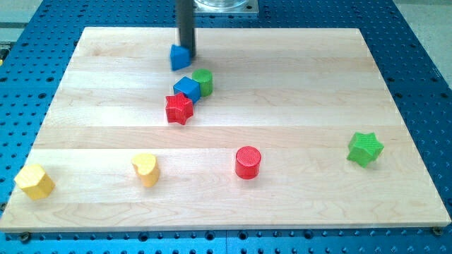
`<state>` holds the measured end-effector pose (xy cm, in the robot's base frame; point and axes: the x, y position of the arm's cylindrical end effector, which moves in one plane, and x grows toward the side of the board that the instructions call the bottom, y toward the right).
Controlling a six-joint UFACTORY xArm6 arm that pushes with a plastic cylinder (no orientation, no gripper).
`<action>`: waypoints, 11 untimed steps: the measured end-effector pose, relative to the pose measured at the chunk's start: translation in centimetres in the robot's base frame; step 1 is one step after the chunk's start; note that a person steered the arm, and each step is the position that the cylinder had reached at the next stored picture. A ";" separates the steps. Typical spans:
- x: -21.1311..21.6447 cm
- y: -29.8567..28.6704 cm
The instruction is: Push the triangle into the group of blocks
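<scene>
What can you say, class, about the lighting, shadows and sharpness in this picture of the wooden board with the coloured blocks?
Camera view: lighting is even and soft across the pale wooden board, no strong glare; each block, such as the red cylinder, casts only a faint short shadow; blocks look reasonably sharp; my tip sits at the blue triangle block, on its top-right side; the dark rod is cut off by the view's top.

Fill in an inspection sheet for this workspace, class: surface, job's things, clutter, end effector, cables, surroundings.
Surface: wooden board, flat, pale.
Job's things: blue triangle near the view's top; group just below it, apart: blue cube, green cylinder, red star.
Clutter: yellow hexagon block, yellow block, red cylinder, green star, all scattered along the view's bottom.
End effector: my tip at the triangle's upper right edge, touching or nearly.
Cables: nothing seen.
Surroundings: blue perforated table; metal mount at top.
</scene>
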<state>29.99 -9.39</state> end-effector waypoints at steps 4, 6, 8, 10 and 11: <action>-0.3 -5.4; 0.4 -5.8; 1.1 -5.0; 3.6 0.0; 3.3 0.2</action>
